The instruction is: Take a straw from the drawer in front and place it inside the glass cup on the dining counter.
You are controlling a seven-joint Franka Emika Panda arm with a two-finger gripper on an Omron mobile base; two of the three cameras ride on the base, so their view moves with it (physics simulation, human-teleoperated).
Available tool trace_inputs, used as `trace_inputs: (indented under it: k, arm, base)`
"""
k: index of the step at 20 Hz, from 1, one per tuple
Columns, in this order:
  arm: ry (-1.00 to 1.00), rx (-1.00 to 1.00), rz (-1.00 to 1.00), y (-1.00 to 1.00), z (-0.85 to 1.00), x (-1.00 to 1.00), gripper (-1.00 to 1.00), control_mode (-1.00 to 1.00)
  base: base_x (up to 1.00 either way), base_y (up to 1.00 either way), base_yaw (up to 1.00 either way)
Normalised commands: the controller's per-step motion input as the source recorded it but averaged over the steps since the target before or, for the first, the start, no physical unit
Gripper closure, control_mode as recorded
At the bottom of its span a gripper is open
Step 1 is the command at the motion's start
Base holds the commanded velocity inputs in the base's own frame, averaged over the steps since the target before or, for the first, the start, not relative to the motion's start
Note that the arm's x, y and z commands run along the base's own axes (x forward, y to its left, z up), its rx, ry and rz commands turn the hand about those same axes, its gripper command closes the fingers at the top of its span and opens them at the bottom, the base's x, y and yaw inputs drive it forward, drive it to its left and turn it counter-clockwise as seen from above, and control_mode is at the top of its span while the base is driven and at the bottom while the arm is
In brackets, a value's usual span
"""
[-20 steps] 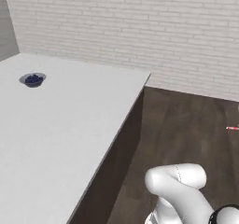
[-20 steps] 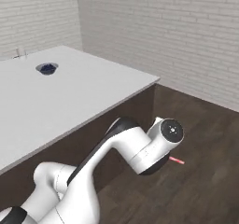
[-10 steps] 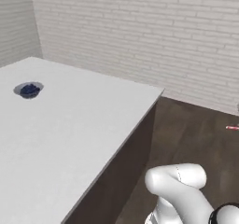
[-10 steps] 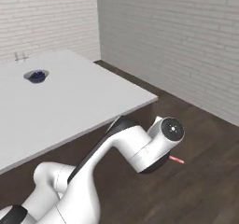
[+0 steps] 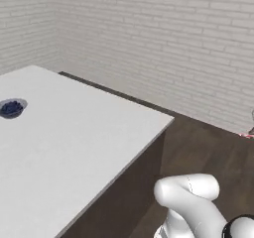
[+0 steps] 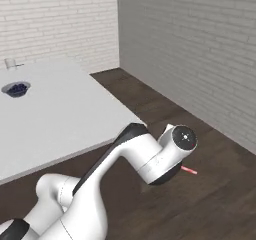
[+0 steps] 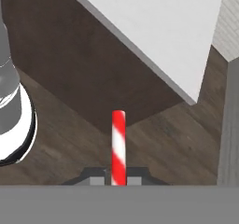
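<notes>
Both base views have swung with the driving base, the right one keeping the glass cup (image 6: 10, 63) at the dining counter's (image 6: 60, 119) far edge in sight, while the gripper (image 7: 118, 177), jaws closed on the straw (image 7: 118, 148), carries it over the floor toward that counter.

Red-and-white striped straw (image 7: 118, 148), plain white top and dark brown wood sides on dining counter (image 5: 74, 133), grey bowl (image 6: 16, 89) of dark blue berries, whitish clear glass cup (image 6: 10, 63), pale grey-white brick walls (image 5: 163, 43), dark brown plank floor (image 6: 215, 194).
</notes>
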Motion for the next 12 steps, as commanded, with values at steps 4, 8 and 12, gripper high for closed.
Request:
trace_inputs:
  k: [4, 8, 12]
  arm:
    - [0.00, 0.00, 0.00, 0.00, 0.00, 0.00, 1.00, 1.00]
    - [0.00, 0.00, 0.00, 0.00, 0.00, 0.00, 1.00, 1.00]
    - [0.00, 0.00, 0.00, 0.00, 0.00, 0.00, 1.00, 1.00]
  base:
    - [0.84, -0.93, 0.26]
    - [0.82, -0.92, 0.27]
    - [0.80, -0.90, 0.28]
